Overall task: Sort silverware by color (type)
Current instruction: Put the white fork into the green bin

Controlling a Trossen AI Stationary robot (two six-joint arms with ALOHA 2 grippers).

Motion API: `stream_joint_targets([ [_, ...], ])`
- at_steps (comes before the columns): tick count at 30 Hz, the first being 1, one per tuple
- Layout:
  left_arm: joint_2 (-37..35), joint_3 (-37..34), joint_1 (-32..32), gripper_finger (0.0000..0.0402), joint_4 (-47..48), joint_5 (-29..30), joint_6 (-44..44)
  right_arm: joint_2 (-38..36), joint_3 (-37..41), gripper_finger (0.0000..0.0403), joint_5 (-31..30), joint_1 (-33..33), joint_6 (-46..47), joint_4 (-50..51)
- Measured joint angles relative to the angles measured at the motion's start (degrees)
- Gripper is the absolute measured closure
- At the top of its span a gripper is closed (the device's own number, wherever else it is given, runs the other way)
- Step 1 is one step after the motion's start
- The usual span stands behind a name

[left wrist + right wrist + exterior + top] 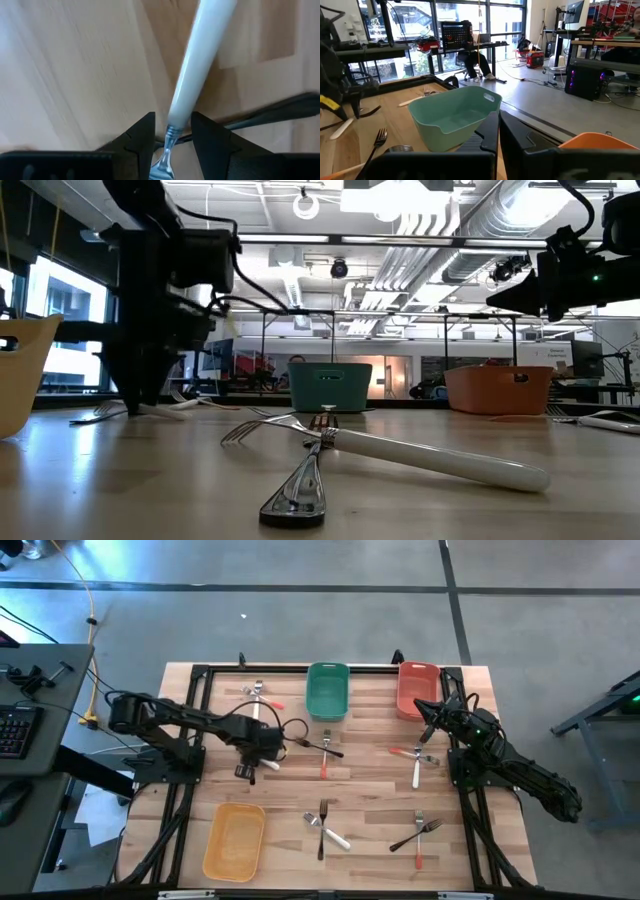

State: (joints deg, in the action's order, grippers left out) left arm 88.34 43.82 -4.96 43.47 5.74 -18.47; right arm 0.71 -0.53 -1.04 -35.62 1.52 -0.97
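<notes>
My left gripper [248, 770] points down at the table's left middle, open. Its fingers stand on either side of a white-handled fork [192, 75] that lies flat on the wood, at the neck where handle meets metal. A black fork [280, 112] crosses under it. My right gripper [425, 722] hovers shut and empty beside the red bin [417, 690], above the table [540, 290]. Other forks lie scattered: a black and a red one [325, 752] at centre, a white and a red one [415, 765] on the right, more along the near side. My left gripper comes from above with a finger on each side of the white fork's neck [172, 132]. One finger [205, 135] stands right at the handle's end; whether it touches I cannot tell. A gap shows at the other finger. The fork lies on the table.
A green bin [327, 690] and the red bin stand at the far edge, a yellow bin [235, 840] at the near left. A crossed black and white fork pair [325, 825] and another pair [418, 835] lie near the front. Two forks [262, 695] lie far left.
</notes>
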Motion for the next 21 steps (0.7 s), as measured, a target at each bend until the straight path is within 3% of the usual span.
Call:
stream_joint_targets([
  [9,3.92,0.26,1.31,0.0288,0.21,1.91,0.79,0.0,0.02,0.0402,0.0,0.0,-0.02,0.0],
  [18,0.35,1.83,4.18,0.0374,-0.21,4.04,1.64,0.02,0.0,0.0402,0.0,0.0,0.0,0.0],
  [21,-0.77,2.42,4.55,0.0375,0.38,4.02,2.95,0.02,0.01,0.0402,0.0,-0.01,-0.02,0.0],
])
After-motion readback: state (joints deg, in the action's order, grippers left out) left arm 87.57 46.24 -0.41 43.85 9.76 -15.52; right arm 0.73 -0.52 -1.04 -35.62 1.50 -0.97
